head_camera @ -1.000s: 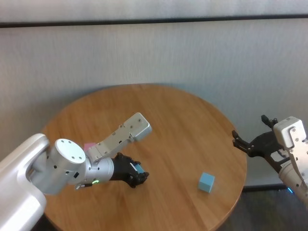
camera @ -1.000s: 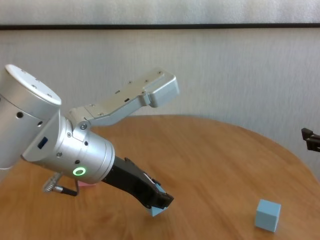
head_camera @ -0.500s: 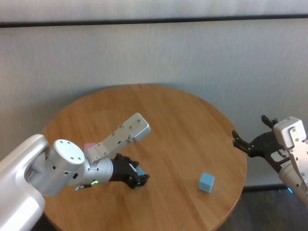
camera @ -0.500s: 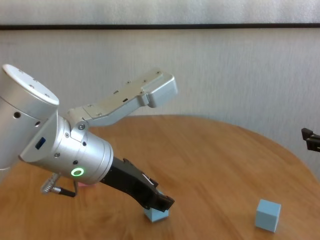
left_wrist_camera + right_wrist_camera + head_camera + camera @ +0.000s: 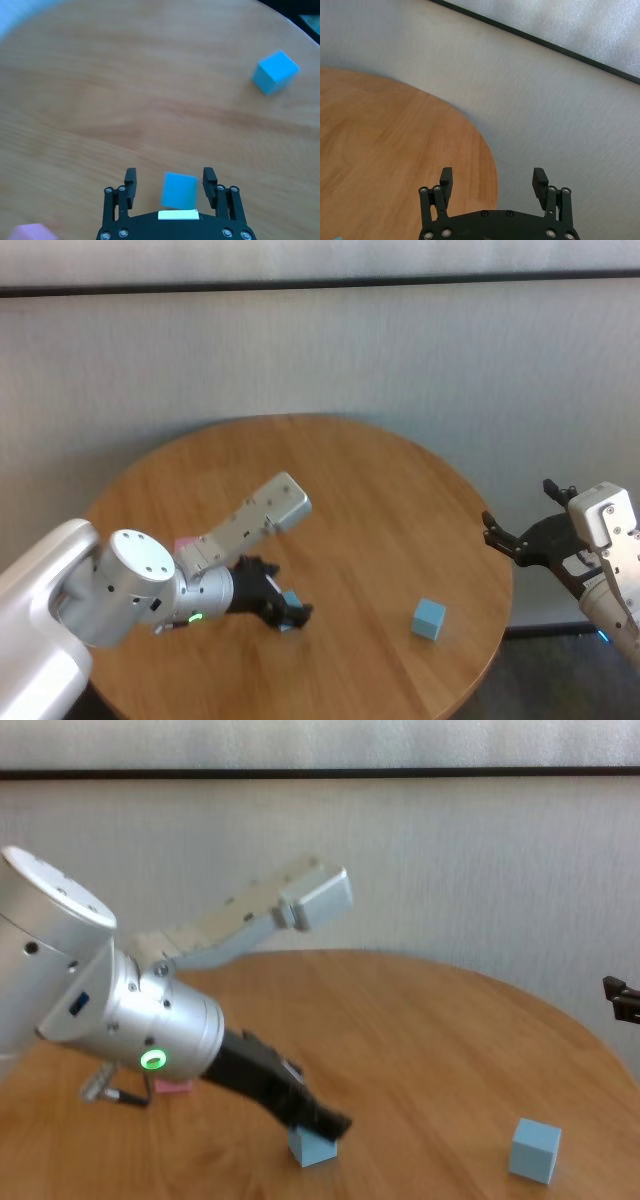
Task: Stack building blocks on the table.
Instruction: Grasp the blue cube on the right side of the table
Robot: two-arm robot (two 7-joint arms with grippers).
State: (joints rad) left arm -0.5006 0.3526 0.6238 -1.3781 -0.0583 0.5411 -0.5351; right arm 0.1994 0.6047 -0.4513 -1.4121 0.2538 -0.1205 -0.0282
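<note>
My left gripper [image 5: 285,612] is low over the wooden table [image 5: 360,500], left of centre, and it is open. A light blue cube [image 5: 180,189] sits between its fingers with a gap on each side, resting on the table [image 5: 313,1148]. A second light blue cube [image 5: 429,619] lies apart near the table's front right, also seen in the chest view [image 5: 533,1151]. The pink cube [image 5: 185,542] lies behind the left arm, mostly hidden by it. My right gripper [image 5: 493,175] is open and empty, off the table's right edge.
A pale wall with a dark rail runs behind the table. The table's right rim [image 5: 487,150] lies just under the right gripper. The left arm's wrist camera housing [image 5: 280,502] hangs over the table's middle.
The left gripper lowered the blue cube from a tilted hold in the air onto the table, then opened its fingers around it. The right arm has not moved.
</note>
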